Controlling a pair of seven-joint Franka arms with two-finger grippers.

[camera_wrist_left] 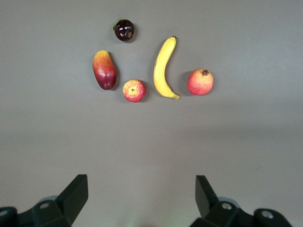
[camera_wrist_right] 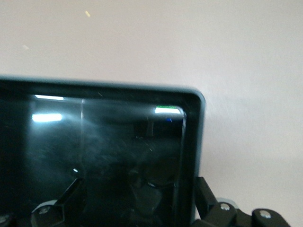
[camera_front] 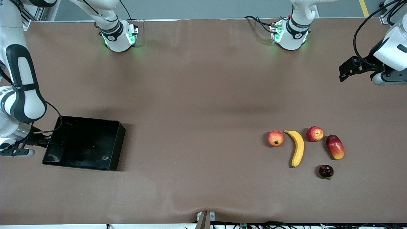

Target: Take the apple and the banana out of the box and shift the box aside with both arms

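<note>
Five fruits, apple point(camera_front: 314, 134) and banana point(camera_front: 296, 148) among them, lie out; empty box point(camera_front: 84, 143) sits at the right arm's end. Right gripper point(camera_wrist_right: 137, 201), jaws spread, straddles its wall; left gripper point(camera_wrist_left: 142, 196), open, waits above. Judged final step: withdraw.

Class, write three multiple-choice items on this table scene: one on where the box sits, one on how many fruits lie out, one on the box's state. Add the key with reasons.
1. Where is the box?
A. toward the right arm's end of the table
B. toward the left arm's end
C. among the fruits

2. How many fruits lie on the table?
A. three
B. five
C. seven

3. What is in the box?
A. the apple
B. the banana
C. nothing

Key: 1 A, it sits by the right gripper, apart from the fruits. 2 B, apple, banana, pomegranate, mango and dark plum. 3 C, its black floor is bare.
</note>
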